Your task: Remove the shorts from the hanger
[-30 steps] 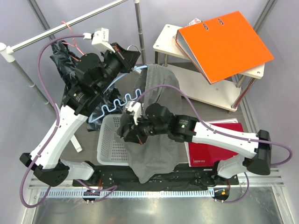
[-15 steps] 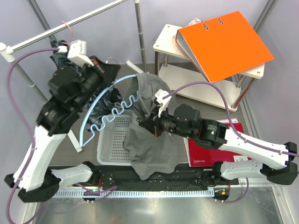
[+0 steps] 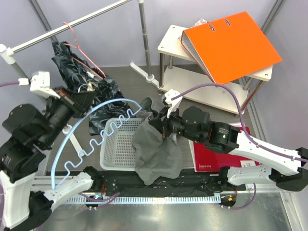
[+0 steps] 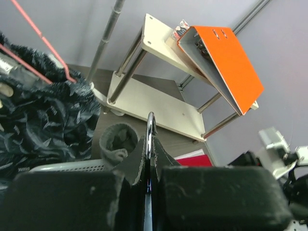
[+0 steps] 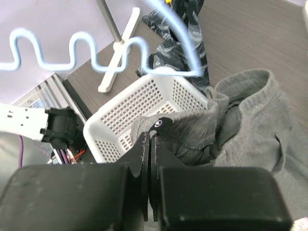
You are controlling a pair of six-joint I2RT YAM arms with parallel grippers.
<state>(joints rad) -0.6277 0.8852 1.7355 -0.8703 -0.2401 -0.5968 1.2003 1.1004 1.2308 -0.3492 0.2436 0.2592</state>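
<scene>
The grey shorts hang from my right gripper, clear of the light-blue wavy hanger, and drape over the white basket's right side. My left gripper is shut on the hanger's metal hook and holds the hanger raised at the left. My right gripper is shut on the shorts' hem, above the basket. The hanger also shows in the right wrist view, apart from the shorts.
A white perforated basket lies at the near middle. Dark patterned cloth hangs on a red hanger from the metal rail. A white side table carries an orange binder. A red folder lies at the right.
My left arm has swung the hanger left and toward the front, clear of the shorts. My right gripper has kept its hold on the shorts and has moved higher.
</scene>
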